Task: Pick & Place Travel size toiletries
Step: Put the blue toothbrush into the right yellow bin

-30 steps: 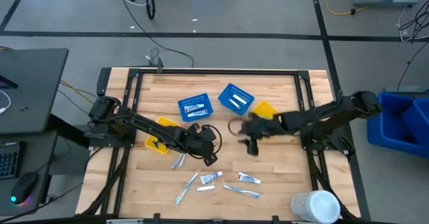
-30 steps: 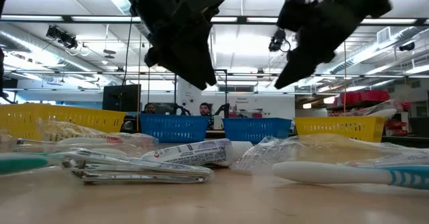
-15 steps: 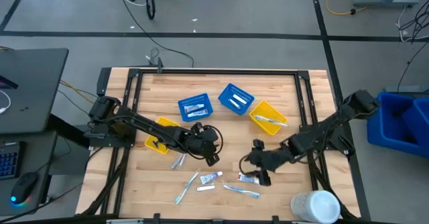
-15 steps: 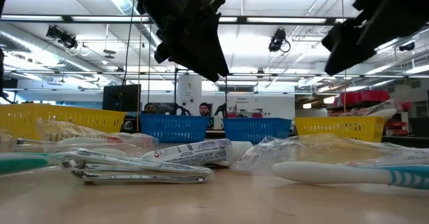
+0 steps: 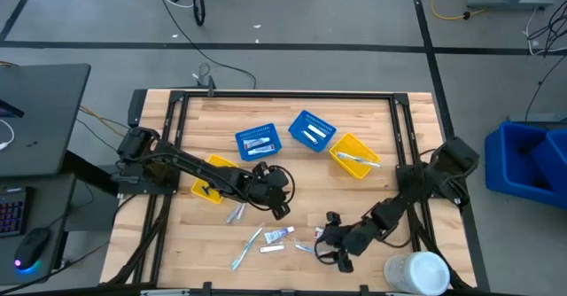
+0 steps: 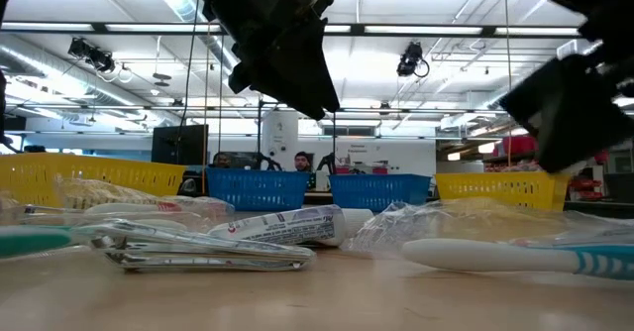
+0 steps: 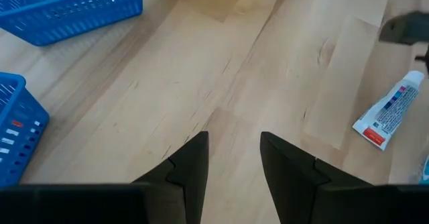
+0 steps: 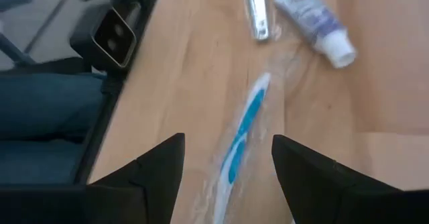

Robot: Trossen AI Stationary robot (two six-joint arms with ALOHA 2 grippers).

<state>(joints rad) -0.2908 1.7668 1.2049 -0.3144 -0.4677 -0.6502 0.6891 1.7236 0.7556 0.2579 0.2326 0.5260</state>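
Observation:
Several wrapped toiletries lie flat near the table's near edge: a white and teal toothbrush point(image 5: 245, 248) point(image 8: 242, 131), white tubes point(image 5: 279, 234) point(image 8: 314, 22) point(image 7: 389, 110), a second toothbrush point(image 6: 515, 257), and a slim metal item point(image 5: 236, 212) point(image 6: 198, 253). My right gripper point(image 5: 333, 248) point(image 8: 228, 177) hovers open over the near-right end of this group, fingers on either side of the toothbrush without touching it. My left gripper point(image 5: 275, 196) point(image 7: 232, 162) hangs open above bare wood at mid-table, holding nothing.
Two blue baskets point(image 5: 258, 141) point(image 5: 312, 130) and a yellow basket point(image 5: 354, 157) with a toothbrush inside sit toward the far side. Another yellow basket point(image 5: 213, 179) lies under the left arm. A large white cylinder point(image 5: 416, 272) stands at the near-right corner.
My right gripper has swung from beside the far-right yellow basket toward the table's near edge and come down over the loose toiletries, staying open. The left arm has hardly moved.

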